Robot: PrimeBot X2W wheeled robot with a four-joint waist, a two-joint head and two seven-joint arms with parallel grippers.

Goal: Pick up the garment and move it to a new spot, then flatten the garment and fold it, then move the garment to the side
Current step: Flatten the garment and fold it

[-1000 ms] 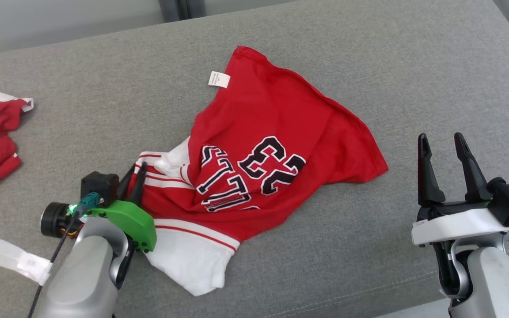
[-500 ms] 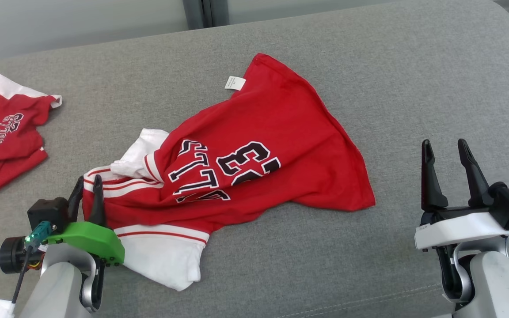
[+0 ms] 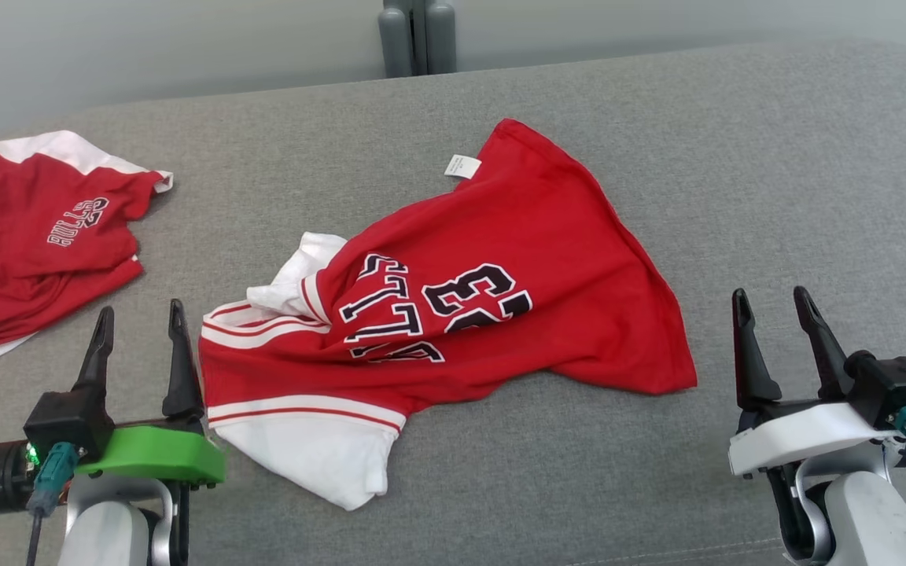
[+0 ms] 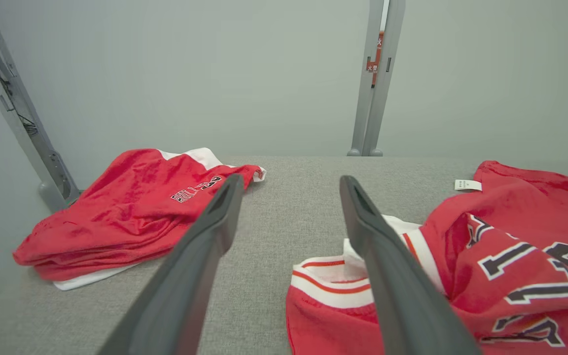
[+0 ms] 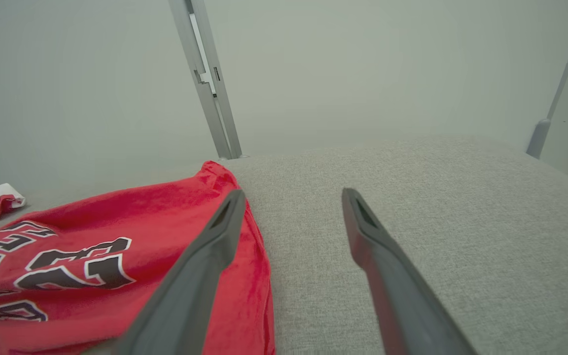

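The garment (image 3: 500,259) is a red jersey with white sleeves and a black number. It lies crumpled in the middle of the grey padded surface (image 3: 775,157), with a white tag at its far edge. My left gripper (image 3: 141,310) stands open just left of the striped white sleeve hem, holding nothing. In the left wrist view the garment (image 4: 511,231) lies beside the right finger of that open gripper (image 4: 291,180). My right gripper (image 3: 770,295) is open to the right of the garment and apart from it. In the right wrist view the red hem (image 5: 131,222) lies by that gripper's (image 5: 294,193) left finger.
A second red and white garment (image 3: 28,244) lies folded at the far left of the surface, also seen as a red pile (image 4: 131,212) in the left wrist view. A grey post (image 3: 418,35) stands behind the surface against a pale wall.
My left gripper has opened and let go of the garment's sleeve hem, and now stands just left of it. The head camera has shifted. My right gripper stays open.
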